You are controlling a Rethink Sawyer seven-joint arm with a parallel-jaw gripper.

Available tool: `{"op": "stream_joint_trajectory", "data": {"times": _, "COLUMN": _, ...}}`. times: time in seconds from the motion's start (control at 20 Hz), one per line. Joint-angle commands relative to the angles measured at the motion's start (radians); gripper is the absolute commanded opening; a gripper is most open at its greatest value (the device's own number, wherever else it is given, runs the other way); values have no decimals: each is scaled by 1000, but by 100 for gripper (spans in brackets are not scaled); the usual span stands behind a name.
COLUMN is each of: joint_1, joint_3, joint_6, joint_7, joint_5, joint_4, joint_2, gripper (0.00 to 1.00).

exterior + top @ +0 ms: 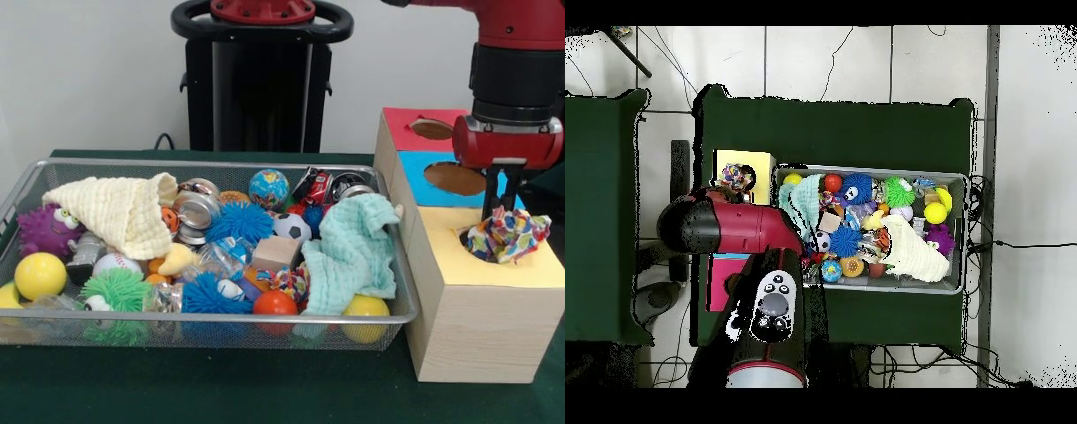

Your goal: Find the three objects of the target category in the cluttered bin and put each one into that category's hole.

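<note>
A crumpled multicoloured patterned cloth [507, 236] is seen at the hole in the yellow section of the pale wooden sorting box [481, 331], under the red and black gripper [500, 210].

The gripper's dark fingers are lowered onto the top of the cloth and appear drawn close together on it, though a firm grasp cannot be confirmed; the cloth is bunched in the mouth of the hole and partly raised above the yellow surface. Behind the yellow section, a blue section and a red section are placed, each with its own round hole. Beside the box, the silver wire mesh bin [53, 314] is filled with clutter: a cream waffle-weave cloth [119, 210], a mint green cloth [355, 252], blue spiky rubber balls, a yellow ball [40, 275] and an orange ball [274, 303].
</note>
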Motion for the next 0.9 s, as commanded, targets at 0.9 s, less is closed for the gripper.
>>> {"op": "stream_joint_trajectory", "data": {"times": 0.9, "joint_1": -101, "joint_3": 103, "joint_6": 62, "joint_7": 90, "joint_5": -18, "joint_4": 95, "joint_2": -29, "gripper": 0}}
